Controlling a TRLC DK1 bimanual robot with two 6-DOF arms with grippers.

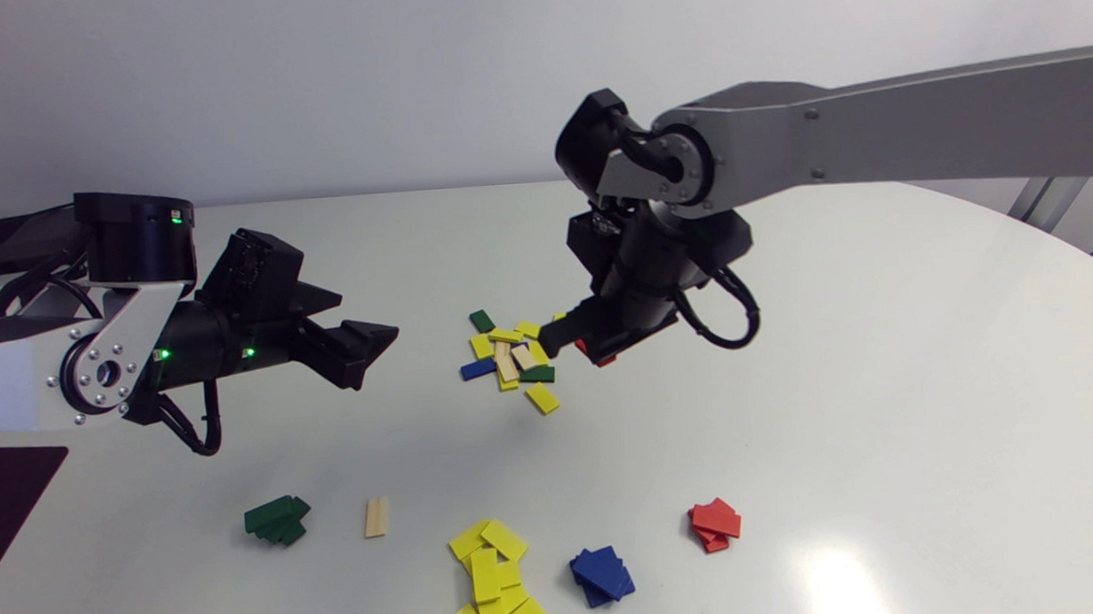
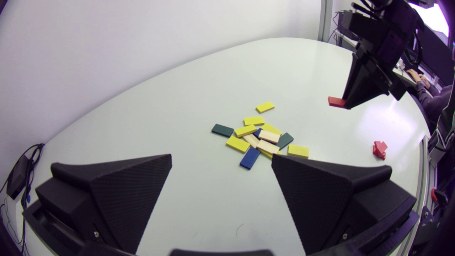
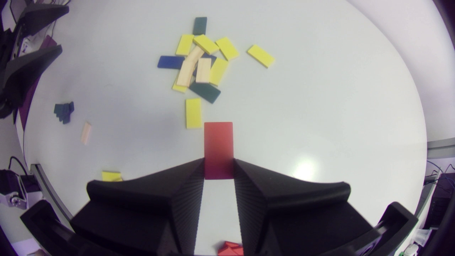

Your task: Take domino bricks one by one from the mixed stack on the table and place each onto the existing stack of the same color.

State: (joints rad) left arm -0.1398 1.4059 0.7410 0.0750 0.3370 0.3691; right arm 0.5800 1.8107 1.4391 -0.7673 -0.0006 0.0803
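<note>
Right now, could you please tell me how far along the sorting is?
Done: green stack, wooden stack, yellow stack, blue stack and red stack already hold bricks. In hand: the right pincer is shut on a red brick, above the table. Left: the mixed pile, with yellow, wooden, green and blue bricks.

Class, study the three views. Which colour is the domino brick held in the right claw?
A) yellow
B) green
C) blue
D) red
D: in the right wrist view the right claw is shut on a red brick, gripping it from both sides.
</note>
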